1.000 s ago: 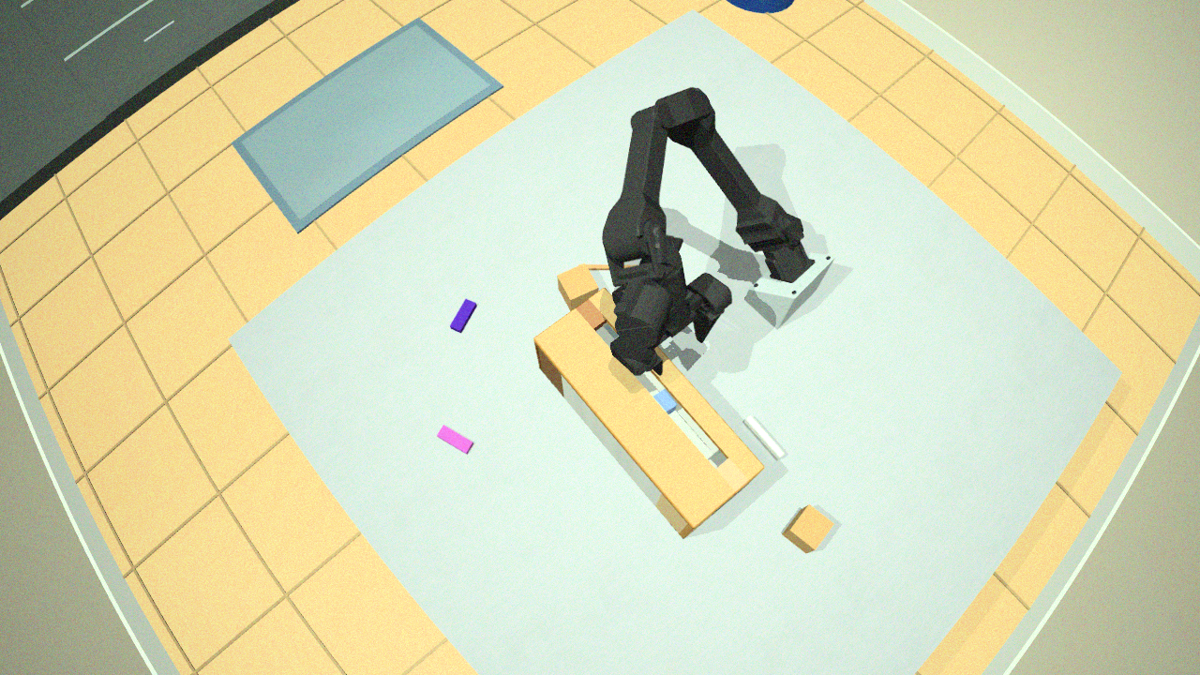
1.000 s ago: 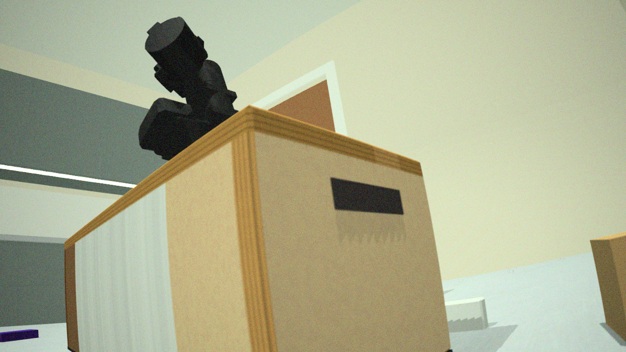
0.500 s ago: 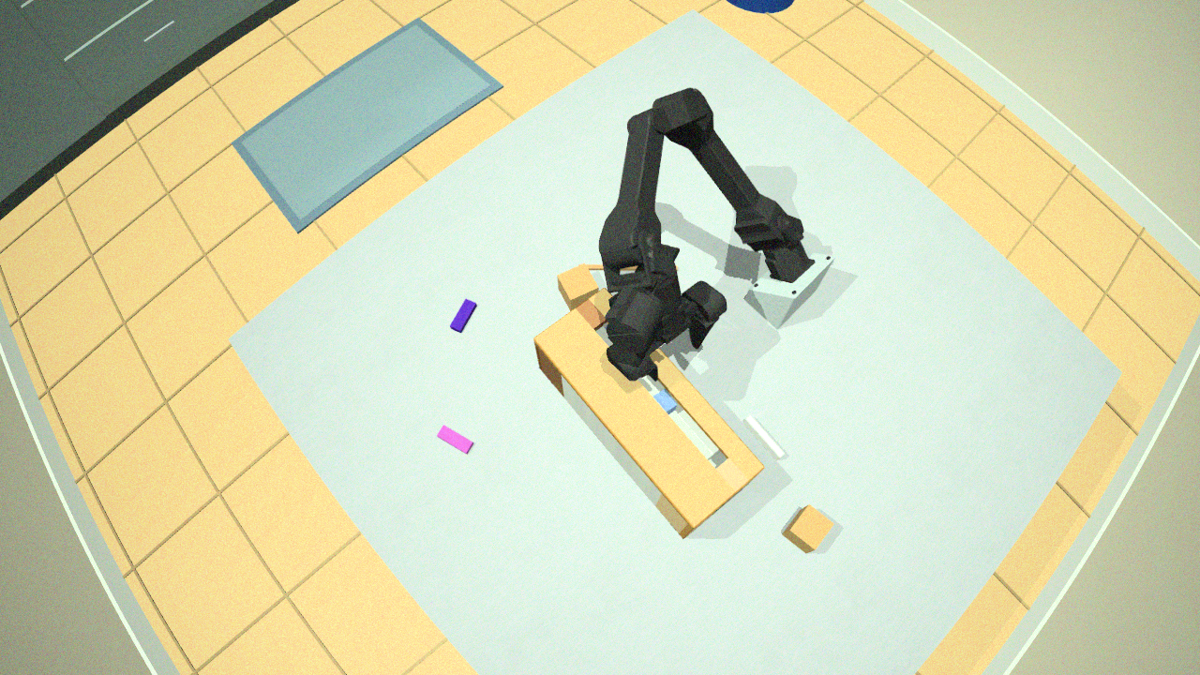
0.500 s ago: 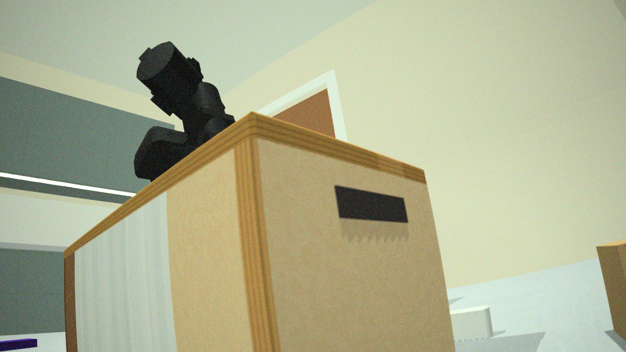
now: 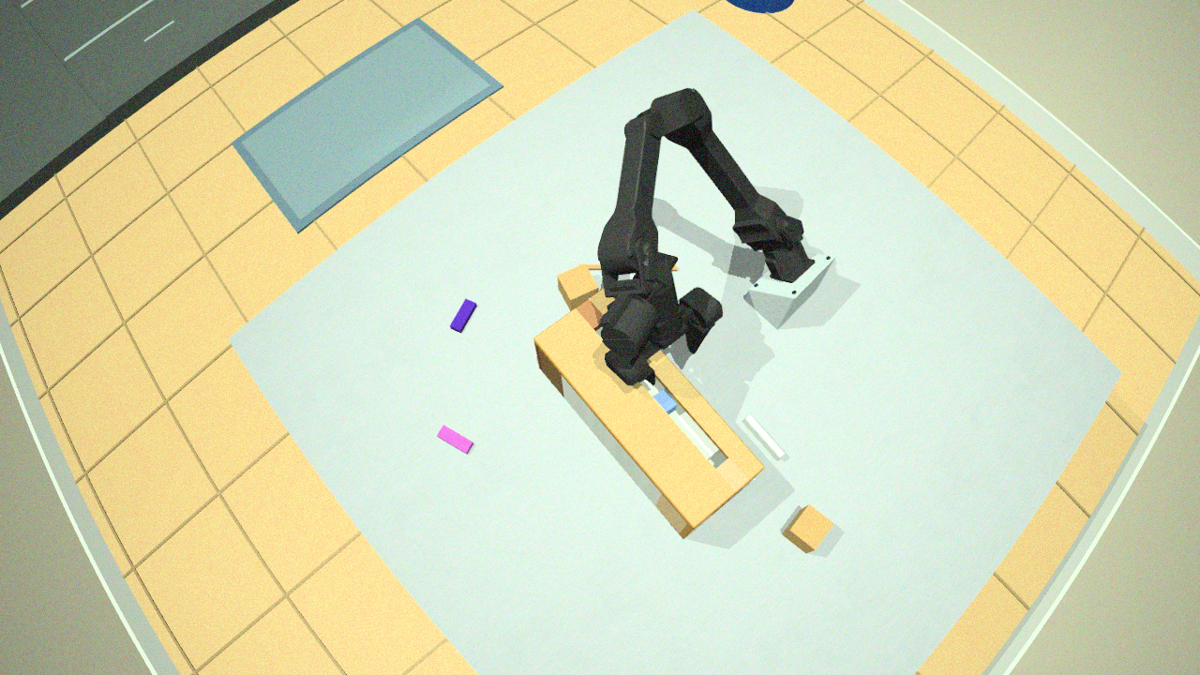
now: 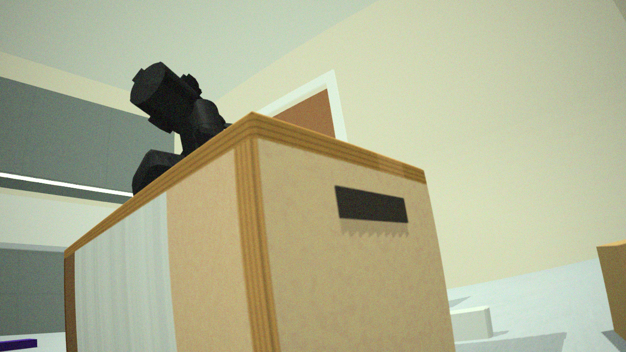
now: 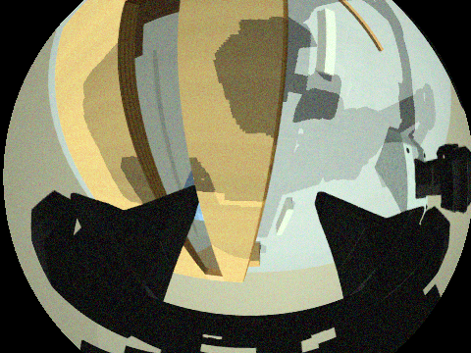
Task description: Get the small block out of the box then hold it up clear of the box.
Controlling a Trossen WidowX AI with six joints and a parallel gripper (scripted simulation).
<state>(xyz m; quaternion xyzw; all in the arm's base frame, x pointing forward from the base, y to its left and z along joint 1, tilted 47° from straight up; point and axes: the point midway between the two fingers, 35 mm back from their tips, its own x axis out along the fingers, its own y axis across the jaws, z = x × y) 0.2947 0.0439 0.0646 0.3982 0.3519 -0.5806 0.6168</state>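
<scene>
So the gripper (image 7: pixel 257 216) is spread wide with nothing in it, hanging right over the slot that runs along the top of the long box (image 5: pixel 624 415), near the arm-side end. One finger (image 7: pixel 164 229) sits over the slot side, the other out past the box's outer wall over the table (image 5: pixel 922 352). The little pale blue block (image 5: pixel 664 402) is on the shelf down inside that slot, just past the fingertips; in the wrist view only a sliver of blue peeks out beside the one finger. The box looks like plywood, with striped layered edges, matte tan faces, a whitish clear front panel and a dark rectangular slit in the end wall (image 6: pixel 371 204). On the slot side there's open table up to a white bar (image 5: pixel 763 437) lying near the box; a tan cube (image 5: pixel 809 529) sits off the far corner, another tan cube (image 5: pixel 577 283) is by the arm end. The purple (image 5: pixel 462 315) and pink (image 5: pixel 455 438) flat pieces lie well apart on the other side.
</scene>
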